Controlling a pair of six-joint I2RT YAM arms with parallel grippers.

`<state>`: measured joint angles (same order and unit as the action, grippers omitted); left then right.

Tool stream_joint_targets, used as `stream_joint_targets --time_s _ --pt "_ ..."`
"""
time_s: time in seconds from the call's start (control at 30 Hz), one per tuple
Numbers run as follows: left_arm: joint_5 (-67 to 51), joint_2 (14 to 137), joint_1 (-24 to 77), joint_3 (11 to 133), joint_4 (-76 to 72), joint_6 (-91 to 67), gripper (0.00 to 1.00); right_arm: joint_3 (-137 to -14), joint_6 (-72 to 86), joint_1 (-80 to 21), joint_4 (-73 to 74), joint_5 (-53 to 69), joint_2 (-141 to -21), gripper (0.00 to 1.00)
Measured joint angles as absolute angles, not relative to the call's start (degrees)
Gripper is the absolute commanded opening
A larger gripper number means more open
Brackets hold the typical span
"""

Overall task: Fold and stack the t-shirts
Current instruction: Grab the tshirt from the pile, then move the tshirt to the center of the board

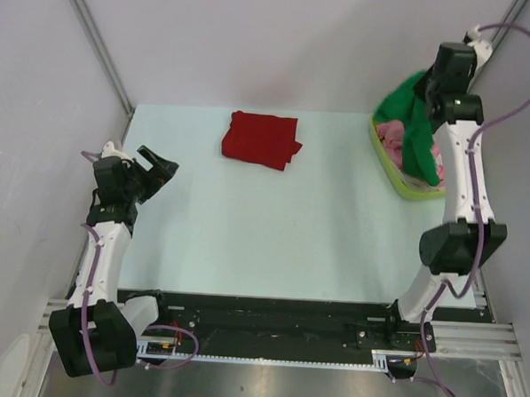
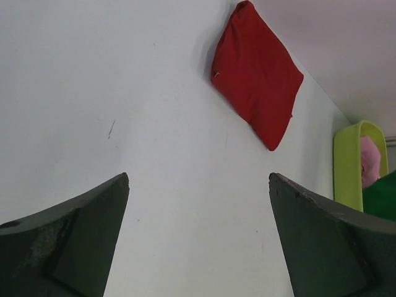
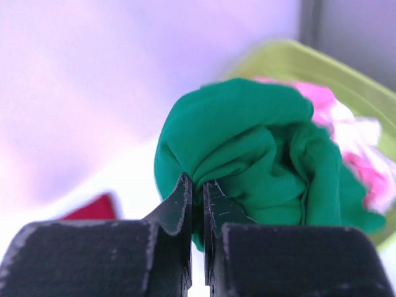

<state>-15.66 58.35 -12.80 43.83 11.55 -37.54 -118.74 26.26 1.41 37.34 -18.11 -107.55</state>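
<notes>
Green tee [image 3: 247, 161] is bunched into a wad, w/ one fold pinched in the R gripper [image 3: 197, 189]; jaws pressed nearly together on the cloth, only a thin bit of fabric between them. In the top view the green tee runs from that gripper down into the bin [image 1: 406, 186], so it's partly raised and its lower end is inside. The bin is lime-coloured and sits at the table's far R corner. A pink garment [image 1: 391, 137] lies in it, beside and under the green cloth; the R wrist view shows the pink behind the wad, blurred.

Red tee [image 1: 261, 140] is folded to a rough rectangle and lies flat on the table [image 1: 272, 234], far-centre. It's well apart from the bin and from both grippers, w/ nothing on top of it.

L gripper [image 1: 157, 167] is over the table's L edge, fingers spread wide, nothing between them. It's aimed toward the middle; its wrist cam shows bare tabletop between the fingers and the red tee farther ahead, w/ the bin's rim at the R side of that view.
</notes>
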Motion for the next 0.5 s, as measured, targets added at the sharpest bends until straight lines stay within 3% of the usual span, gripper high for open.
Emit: stream_joint_targets --time_s 0.2,0.33,0.43,0.47,0.5 --pt "-15.73 58.94 -12.95 43.53 10.85 -37.54 1.0 -124.75 25.65 -10.59 34.61 -15.97 -89.56 0.0" --pt "-15.75 58.94 -12.95 42.83 10.52 -37.56 1.0 -121.84 25.39 -18.63 33.52 -15.75 -78.83 0.0" --pt "-15.9 58.94 -12.95 42.68 10.26 -37.56 1.0 -112.31 25.71 -22.57 33.17 -15.57 -70.76 0.21" --pt "-15.97 58.94 -12.95 42.68 10.09 -37.56 1.0 -107.37 26.15 -23.33 32.8 -15.59 -68.07 0.46" --pt "-16.16 58.94 -12.95 42.59 9.8 -37.56 1.0 -102.04 26.57 -23.88 32.16 -15.62 -65.36 0.61"
